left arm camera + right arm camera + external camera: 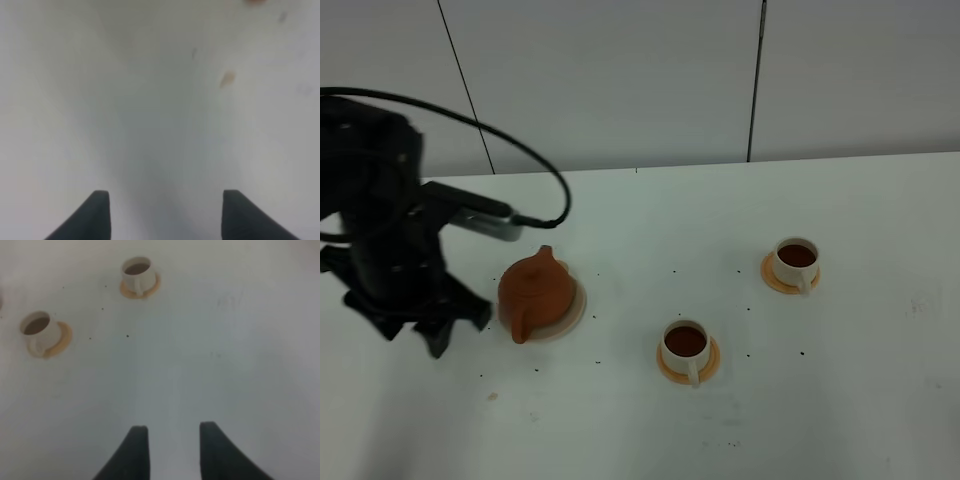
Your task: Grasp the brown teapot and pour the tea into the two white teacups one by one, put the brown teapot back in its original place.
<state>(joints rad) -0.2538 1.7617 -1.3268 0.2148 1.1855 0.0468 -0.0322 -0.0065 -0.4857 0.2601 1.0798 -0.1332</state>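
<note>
Two cups point(686, 342) point(796, 258) full of dark tea, teapot point(534, 291) back on its pale saucer point(576, 310), left claw point(420, 318) wide open just beside it holding nothing, right claw point(172, 440) parted and seemingly empty, pouring probably done, only pulling away left.

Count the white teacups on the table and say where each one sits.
2. One teacup sits on an orange saucer near the table's middle front; the other teacup sits on its saucer farther back and to the right. Both hold dark tea. None appears hidden.
</note>
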